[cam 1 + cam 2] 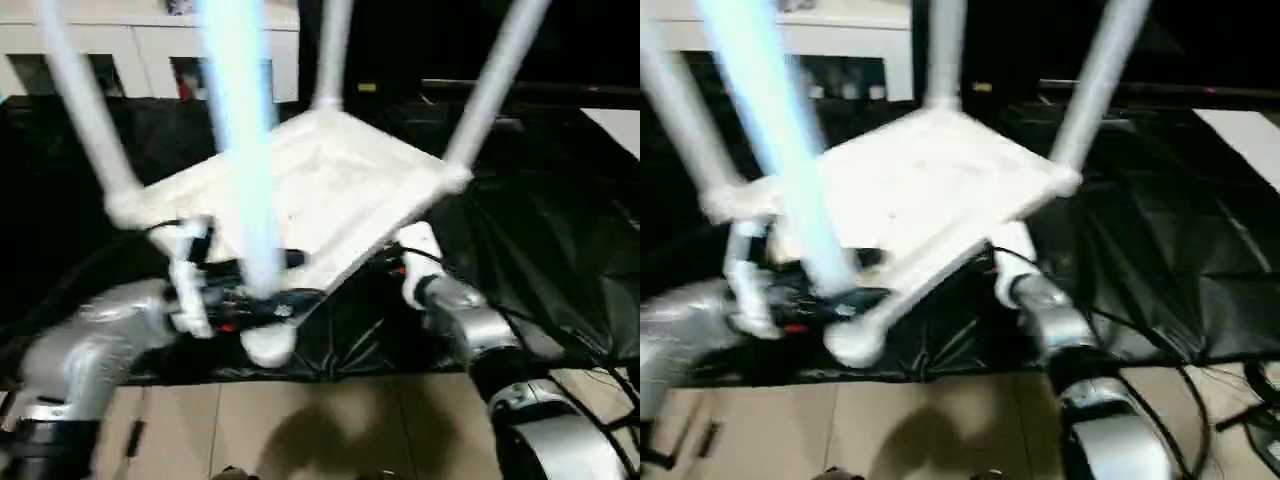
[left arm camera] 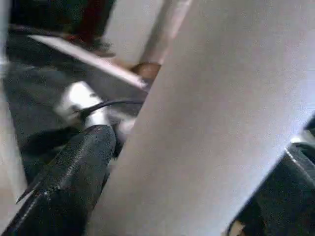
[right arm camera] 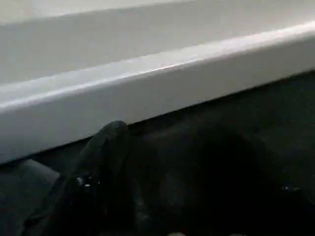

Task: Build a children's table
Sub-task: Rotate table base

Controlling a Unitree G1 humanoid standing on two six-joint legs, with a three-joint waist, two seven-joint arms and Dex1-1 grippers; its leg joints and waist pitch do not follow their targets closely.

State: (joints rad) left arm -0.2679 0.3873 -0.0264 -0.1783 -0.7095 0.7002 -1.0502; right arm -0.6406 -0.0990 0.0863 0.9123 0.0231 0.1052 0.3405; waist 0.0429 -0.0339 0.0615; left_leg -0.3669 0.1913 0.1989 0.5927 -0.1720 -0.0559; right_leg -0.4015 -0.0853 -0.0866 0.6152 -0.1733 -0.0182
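The children's table [image 1: 330, 190] lies upside down and tilted on black sheeting, its four white legs pointing up. The near leg [image 1: 245, 150] rises from the corner socket closest to me. My left gripper [image 1: 250, 295] is shut on that leg just above the socket; in the left wrist view the leg [image 2: 206, 123] fills the gap between the black fingers [image 2: 74, 172]. My right gripper [image 1: 402, 262] sits at the table's right edge, open. In the right wrist view one finger [image 3: 101, 157] lies just under the white rim [image 3: 147, 88].
Black sheeting [image 1: 560, 250] covers the work area, with tan floor tiles [image 1: 330, 420] in front. A white glass-doored cabinet [image 1: 150, 50] stands behind at the left. Cables trail beside my right forearm [image 1: 530, 400].
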